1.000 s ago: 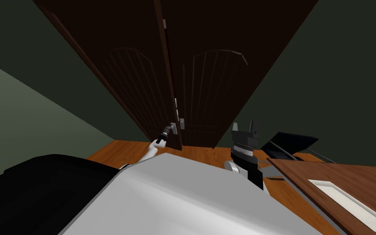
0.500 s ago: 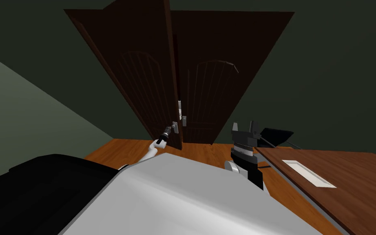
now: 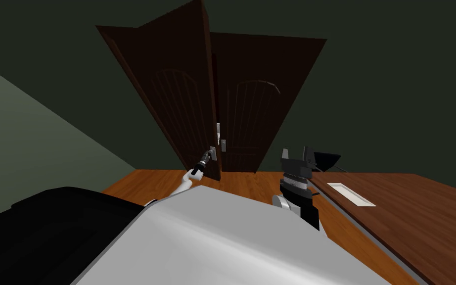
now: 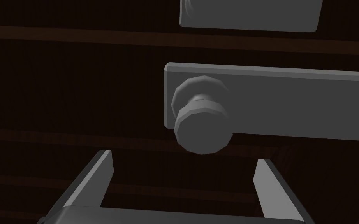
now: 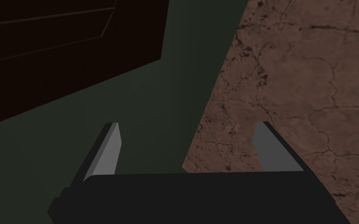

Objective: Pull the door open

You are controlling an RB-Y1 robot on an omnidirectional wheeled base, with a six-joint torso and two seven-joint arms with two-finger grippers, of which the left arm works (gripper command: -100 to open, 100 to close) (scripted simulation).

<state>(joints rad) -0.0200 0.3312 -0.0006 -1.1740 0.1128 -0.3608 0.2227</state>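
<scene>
1. The door's left leaf (image 3: 172, 99), dark brown with an arched panel, stands straight ahead in the dark green wall (image 3: 395, 74). It is partly open, its free edge swung out in front of the right leaf (image 3: 256, 109), which lies flat in the frame.
2. A round grey door knob (image 4: 202, 132) sticks out from a grey plate (image 4: 291, 101) near the left leaf's free edge, low on the door in the head view.
3. A 2nd grey plate (image 4: 249, 15) shows beyond the 1st in the left wrist view.
4. The left tool (image 4: 184, 157) is at the knob with its 2 fingers spread wide. The knob sits just past the fingertips, in line with the gap between them, and neither finger (image 4: 102, 171) touches it.
5. In the head view the left arm reaches out to the leaf's edge, and the left tool (image 3: 207, 157) is right at the plate.
6. The right tool (image 3: 298, 151) is held up beside the chest, well apart from the door, fingers spread and holding nothing.
7. A wooden floor (image 3: 242, 183) runs up to the door.
8. A brown counter (image 3: 420, 208) on the right carries a white rectangular inset (image 3: 350, 194).
</scene>
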